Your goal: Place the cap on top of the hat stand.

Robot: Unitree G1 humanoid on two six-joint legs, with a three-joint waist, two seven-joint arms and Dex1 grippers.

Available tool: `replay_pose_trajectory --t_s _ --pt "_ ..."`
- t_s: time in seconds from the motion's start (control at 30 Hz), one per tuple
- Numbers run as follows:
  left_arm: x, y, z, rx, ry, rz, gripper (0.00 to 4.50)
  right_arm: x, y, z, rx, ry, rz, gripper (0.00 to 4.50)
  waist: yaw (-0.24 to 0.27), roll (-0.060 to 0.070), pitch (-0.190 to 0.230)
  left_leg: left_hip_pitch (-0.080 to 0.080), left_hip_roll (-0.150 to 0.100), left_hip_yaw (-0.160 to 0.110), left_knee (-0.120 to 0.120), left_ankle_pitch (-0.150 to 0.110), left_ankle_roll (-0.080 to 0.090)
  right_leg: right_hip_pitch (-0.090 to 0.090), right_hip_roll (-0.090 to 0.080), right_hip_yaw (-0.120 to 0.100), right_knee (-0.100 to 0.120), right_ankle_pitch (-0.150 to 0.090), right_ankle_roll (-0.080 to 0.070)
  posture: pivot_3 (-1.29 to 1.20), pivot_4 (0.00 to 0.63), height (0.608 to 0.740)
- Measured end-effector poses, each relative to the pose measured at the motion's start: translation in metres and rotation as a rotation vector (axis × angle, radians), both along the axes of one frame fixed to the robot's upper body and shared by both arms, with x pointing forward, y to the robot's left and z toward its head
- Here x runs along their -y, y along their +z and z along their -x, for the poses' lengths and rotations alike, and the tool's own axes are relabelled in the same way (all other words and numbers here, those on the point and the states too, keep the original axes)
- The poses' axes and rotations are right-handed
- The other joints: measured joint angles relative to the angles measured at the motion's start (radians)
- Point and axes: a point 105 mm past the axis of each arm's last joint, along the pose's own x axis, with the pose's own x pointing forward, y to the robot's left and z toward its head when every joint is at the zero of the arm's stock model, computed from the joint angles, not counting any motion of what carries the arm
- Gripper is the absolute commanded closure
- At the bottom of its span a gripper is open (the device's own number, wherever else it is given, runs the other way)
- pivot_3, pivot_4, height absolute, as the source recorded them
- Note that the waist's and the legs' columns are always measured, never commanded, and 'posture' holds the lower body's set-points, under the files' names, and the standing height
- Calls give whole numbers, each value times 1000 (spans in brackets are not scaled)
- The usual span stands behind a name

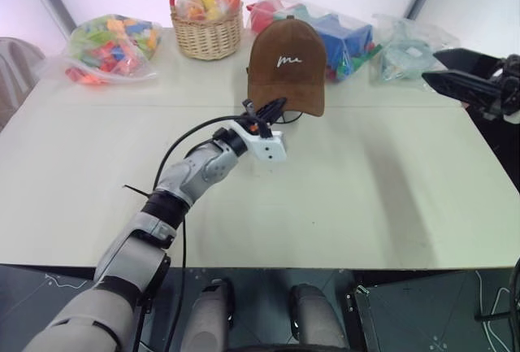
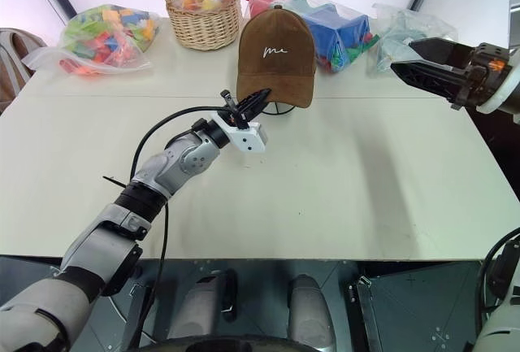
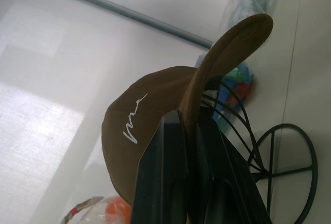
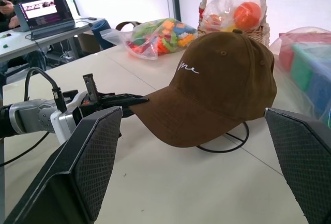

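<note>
The brown suede-like cap (image 4: 217,87) sat draped over the black wire hat stand (image 3: 269,151) on the table, apparently seated, the left gripper (image 2: 253,102) pinching its brim, so release gently; right gripper (image 4: 194,172) jaws wide, empty.

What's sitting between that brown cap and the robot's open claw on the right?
Clear plastic bags: between the cap and the right gripper, the head views show one of blue and green toys and one of pale teal items.

Brown cap (image 1: 286,63) w/ white script, black wire hat stand (image 3: 282,157), tan woven basket (image 1: 208,36), white table (image 1: 341,197)
</note>
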Motion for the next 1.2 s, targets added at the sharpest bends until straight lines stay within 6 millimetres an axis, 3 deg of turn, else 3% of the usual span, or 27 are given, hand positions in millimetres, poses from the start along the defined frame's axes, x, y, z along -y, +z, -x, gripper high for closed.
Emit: replay_pose_trajectory --t_s 0.03,0.27,0.5,0.63,0.73,0.83,1.07,1.2 --pt "-1 -1 0 -4 2 0 3526 0 0 0 0 1 -1 0 0 0 0 0 0 0 0 0 0 0 0 0 0 0 0 0 150 740" --pt "-6 -8 -2 -32 19 4 39 -1 -2 -1 -3 3 -6 0 2 0 0 -1 0 0 -1 0 0 -1 0 0 0 1 2 0 150 740" --pt "-6 -13 6 -28 8 16 39 -3 -3 -2 -6 10 -12 0 1 0 0 -1 0 0 -1 0 0 -1 0 0 -1 1 1 0 150 740" --pt "-9 -5 30 -10 -42 92 39 -5 -6 -2 -18 24 -5 0 -2 0 0 0 0 0 -2 0 0 -1 0 0 -1 1 2 0 150 740" --pt "-25 6 53 -76 -57 163 39 -7 -15 -2 -48 43 8 0 -3 0 0 0 1 0 -3 0 0 -1 0 0 0 1 1 0 150 740" --pt "-62 5 74 -240 15 214 39 -3 -28 -3 -87 38 33 0 -5 1 0 1 1 0 -3 0 0 0 0 0 0 -1 -2 0 150 740" --pt "-186 17 93 -521 433 602 39 17 -49 -11 -155 -7 15 0 -2 0 0 2 0 -1 -1 1 1 2 0 -1 -2 0 -4 0 150 740" --pt "-200 -4 102 -820 417 607 39 27 -61 -15 -189 -29 40 0 -7 1 0 2 1 -1 -1 0 0 2 0 -1 -7 0 -4 0 150 740"
